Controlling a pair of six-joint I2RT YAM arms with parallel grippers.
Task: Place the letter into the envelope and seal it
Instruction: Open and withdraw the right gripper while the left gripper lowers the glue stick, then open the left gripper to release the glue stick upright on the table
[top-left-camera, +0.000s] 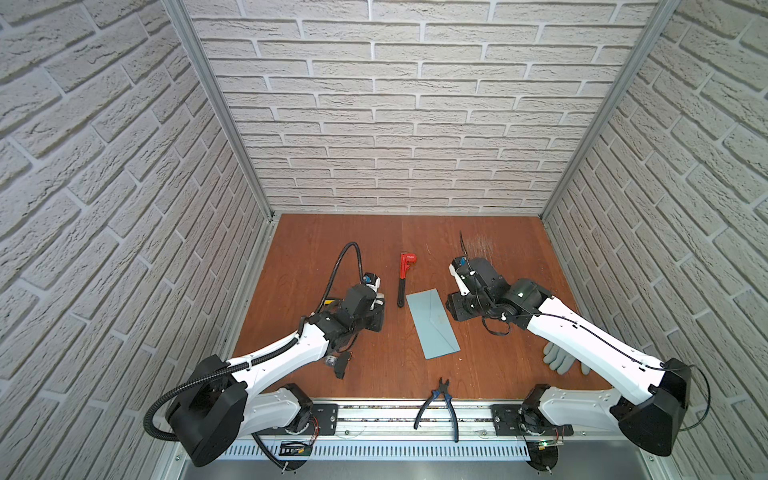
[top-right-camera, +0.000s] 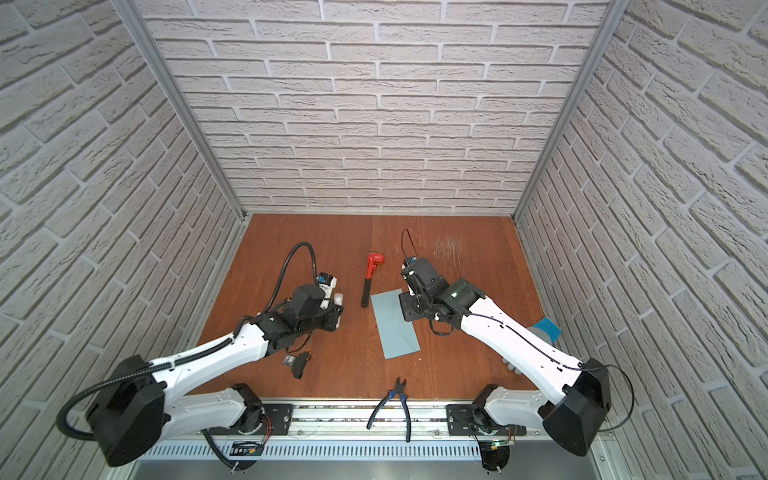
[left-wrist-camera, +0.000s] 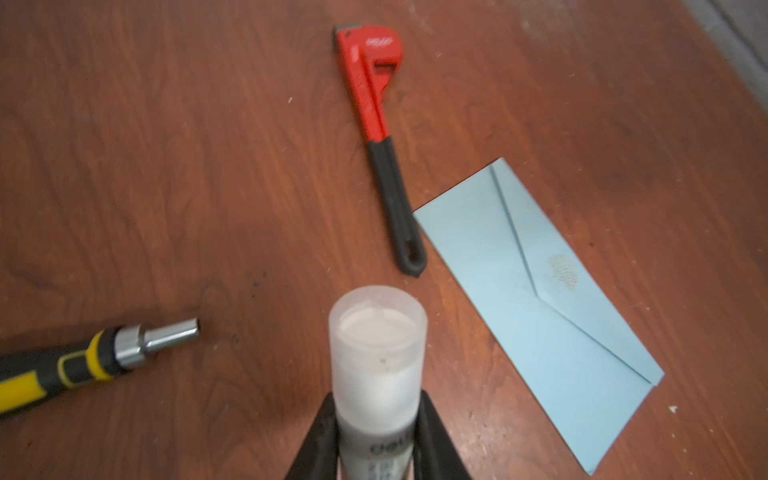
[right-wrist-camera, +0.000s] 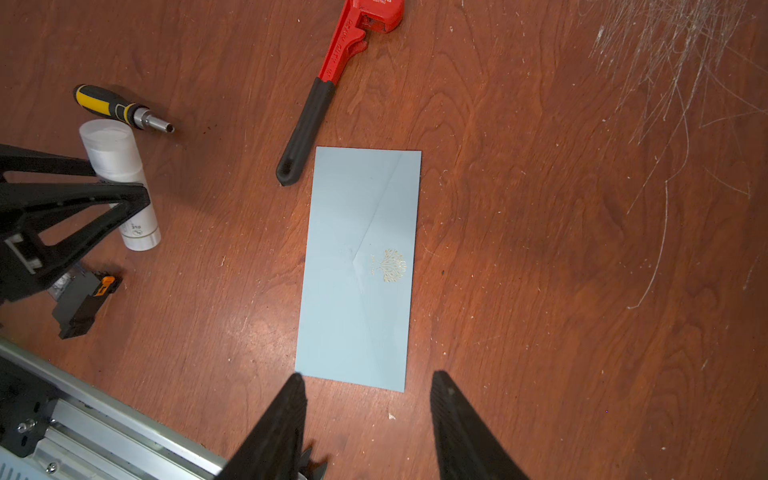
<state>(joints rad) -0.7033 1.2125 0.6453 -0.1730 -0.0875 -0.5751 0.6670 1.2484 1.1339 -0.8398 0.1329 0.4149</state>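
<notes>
Tabletop of reddish wood grain, scratched pale toward 1 o'clock. Envelope of smooth light-blue paper, a long rectangle, lies flat at the centre with its pointed flap folded down and a small gold tree stamped on it. Right claw hangs at the envelope's 3 o'clock in both top views, black tapered fingers spread wide, holding nothing. Left claw, at 9 o'clock, is clamped on a glue stick — a white plastic cylinder with a frosted cap. Wrench — red metal, black rubbery handle — sits at 11 o'clock, its handle tip just beside the envelope's corner. Screwdriver, with a yellow-and-black grip and steel tip, lies near the left claw.
</notes>
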